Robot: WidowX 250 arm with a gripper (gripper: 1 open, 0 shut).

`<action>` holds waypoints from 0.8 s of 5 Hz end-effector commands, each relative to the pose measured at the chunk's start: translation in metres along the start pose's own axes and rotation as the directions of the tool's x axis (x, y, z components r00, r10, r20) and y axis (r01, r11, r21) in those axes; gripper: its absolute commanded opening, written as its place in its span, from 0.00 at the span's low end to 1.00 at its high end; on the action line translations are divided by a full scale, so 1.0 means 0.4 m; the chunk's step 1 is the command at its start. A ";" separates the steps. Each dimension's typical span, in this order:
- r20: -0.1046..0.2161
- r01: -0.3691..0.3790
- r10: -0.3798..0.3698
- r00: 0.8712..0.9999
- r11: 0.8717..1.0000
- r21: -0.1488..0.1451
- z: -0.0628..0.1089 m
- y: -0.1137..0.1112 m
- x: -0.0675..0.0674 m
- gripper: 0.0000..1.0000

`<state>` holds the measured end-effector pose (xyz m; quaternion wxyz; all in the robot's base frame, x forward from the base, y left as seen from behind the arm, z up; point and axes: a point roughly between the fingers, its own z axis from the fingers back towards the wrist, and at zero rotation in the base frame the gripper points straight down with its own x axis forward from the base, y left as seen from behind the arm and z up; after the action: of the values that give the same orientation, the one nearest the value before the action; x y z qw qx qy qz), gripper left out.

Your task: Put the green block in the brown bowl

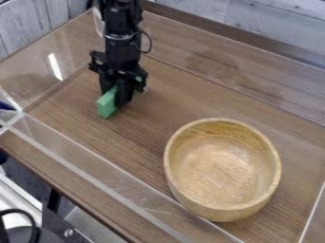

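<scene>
Look near you first: the bowl (pixel 223 168) sits on the tabletop (pixel 121 152) with nothing in it. Farther back, your pincer (pixel 121 87) points straight down and is squeezed tight on the block (pixel 112 99), which is low by the wood, well apart from the bowl. So the grab looks done. You have yet to lift it, carry it over and drop it in.

Arm colour: black all over.
Arm shape: a thin, tall stack of blocky parts.
Gripper (pixel 120 93): two short black fingers (pixel 129 91) are seen.
Cables: dark wires are seen beside the arm.
</scene>
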<state>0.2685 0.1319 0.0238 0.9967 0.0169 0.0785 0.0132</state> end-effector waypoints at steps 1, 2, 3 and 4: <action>0.055 -0.014 0.015 0.998 1.000 -0.002 0.009 0.004 0.040 0.00; 0.089 -0.029 0.032 0.996 0.999 -0.028 0.002 -0.005 0.035 1.00; 0.118 -0.046 0.051 0.992 0.998 -0.049 0.003 -0.013 0.026 1.00; 0.143 -0.054 0.062 0.988 0.997 -0.061 0.006 -0.024 0.023 0.00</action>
<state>0.2769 0.1222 0.0184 0.9988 -0.0124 0.0149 0.0447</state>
